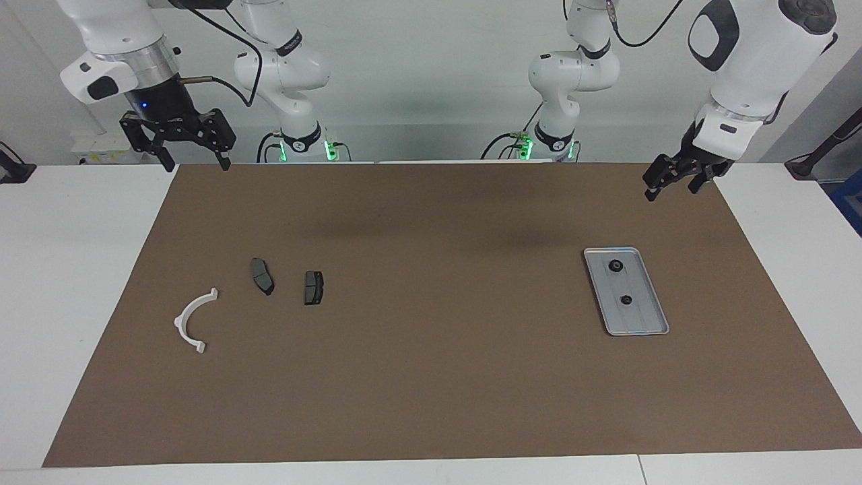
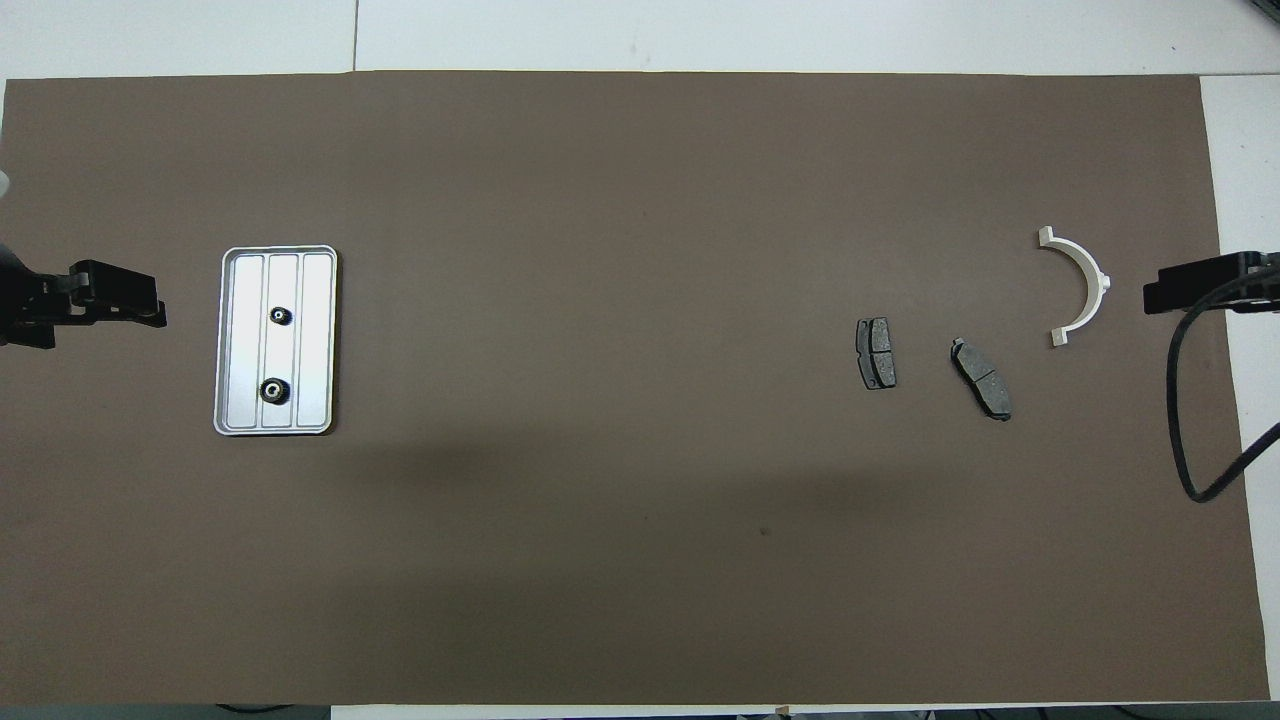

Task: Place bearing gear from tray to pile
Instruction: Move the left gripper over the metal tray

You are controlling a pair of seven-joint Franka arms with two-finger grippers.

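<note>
The silver ridged tray [image 1: 641,318] [image 2: 316,340] lies on the brown mat toward the left arm's end. Two small dark bearing gears rest in it, the bigger one [image 1: 615,266] [image 2: 272,390] nearer the robots than the smaller one [image 1: 625,300] [image 2: 281,316]. The pile sits toward the right arm's end: a white semicircular bracket [image 1: 195,320] [image 2: 1082,283] and two dark grey brake pads [image 1: 262,276] [image 2: 981,392], [image 1: 313,287] [image 2: 876,366]. My left gripper [image 1: 671,192] [image 2: 150,305] hangs open and empty over the mat beside the tray. My right gripper [image 1: 197,166] [image 2: 1160,295] hangs open and empty over the mat's edge beside the bracket.
The brown mat [image 1: 431,377] covers most of the white table. A black cable [image 2: 1205,440] loops down from the right arm over the mat's edge. Both arm bases [image 1: 303,138] [image 1: 555,138] stand at the robots' end of the table.
</note>
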